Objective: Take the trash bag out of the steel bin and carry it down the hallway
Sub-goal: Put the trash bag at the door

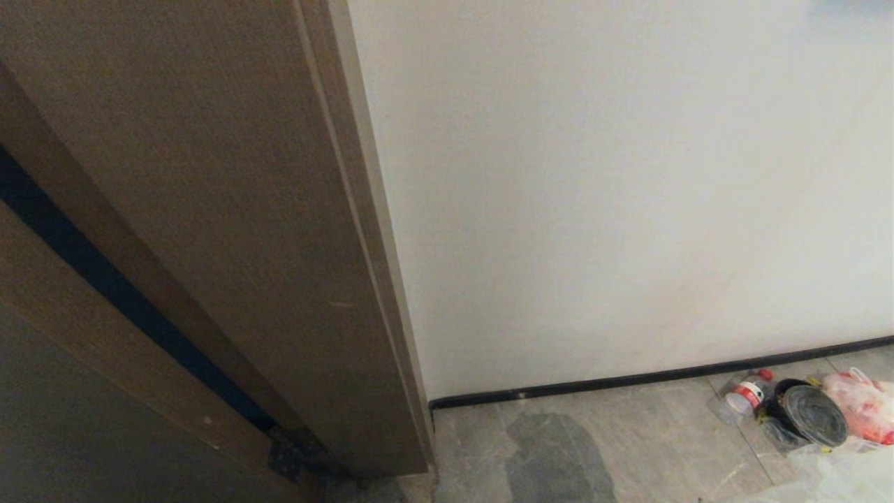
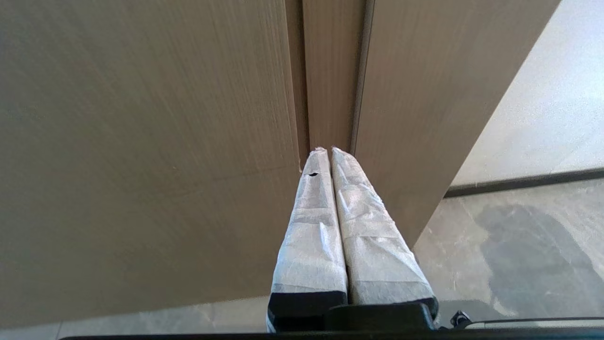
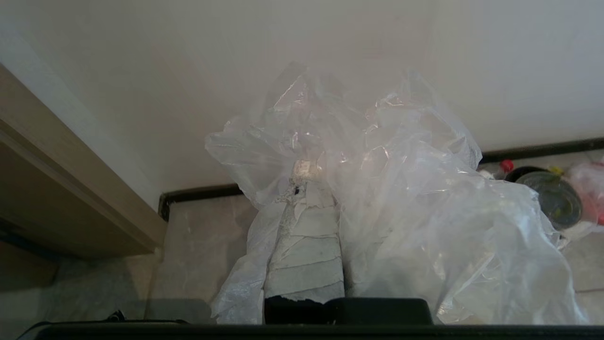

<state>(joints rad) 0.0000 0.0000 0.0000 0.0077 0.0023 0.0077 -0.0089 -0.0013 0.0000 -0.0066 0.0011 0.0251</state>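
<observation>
White wall (image 1: 614,195), black skirting (image 1: 628,379), brown door frame (image 1: 230,230), grey tile floor (image 1: 628,447).

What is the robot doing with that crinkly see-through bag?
The robot's right pincer is shut on the clear trash bag, which bunches up around its taped fingers. It is facing a white wall beside a brown wooden door frame. The left pincer is shut and holds nothing. Some rubbish lies on the tiled floor by the wall: a plastic bottle, a black round container and a pink-red bag.
</observation>
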